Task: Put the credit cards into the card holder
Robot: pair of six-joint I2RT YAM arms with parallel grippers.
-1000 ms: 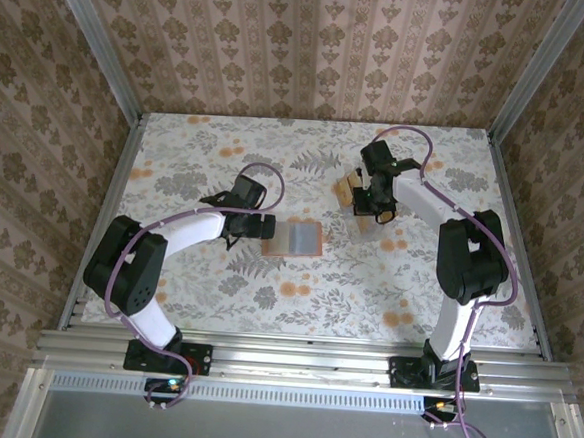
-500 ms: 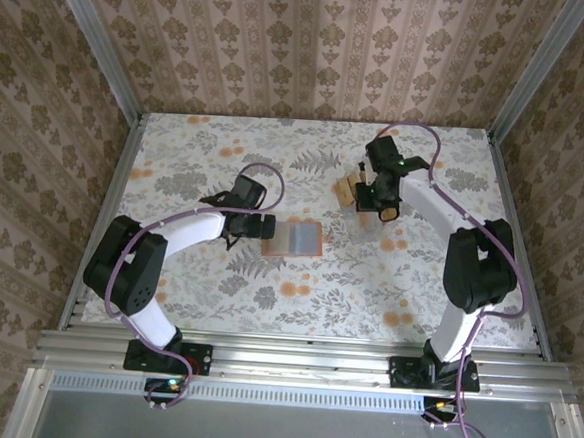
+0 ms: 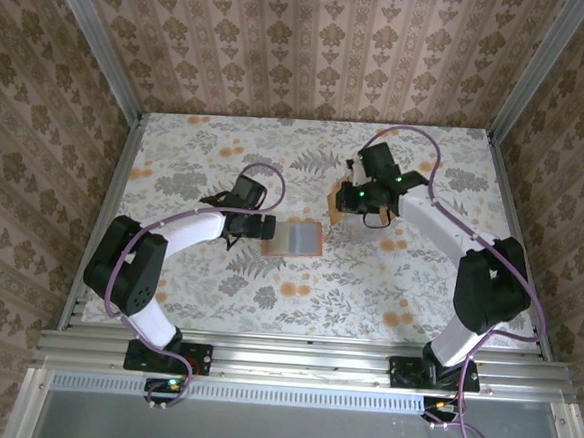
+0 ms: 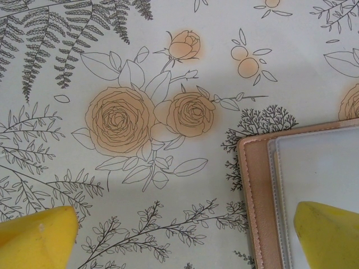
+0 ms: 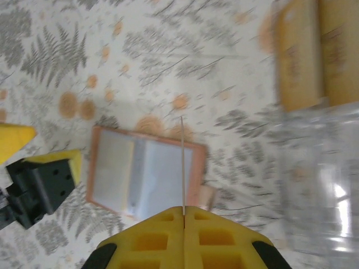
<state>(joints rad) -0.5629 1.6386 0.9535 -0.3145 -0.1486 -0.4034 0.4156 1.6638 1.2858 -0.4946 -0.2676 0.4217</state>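
Edge-on credit card near card holder

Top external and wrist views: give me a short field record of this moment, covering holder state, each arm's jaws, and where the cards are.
card holder: lying open on the table, greyish inner face up
left gripper: jaws open, one fingertip over the holder's edge, the other over bare table; contact cannot be told
right gripper: jaws shut on one credit card, seen edge-on
other credit cards: in the clear stand, blurred
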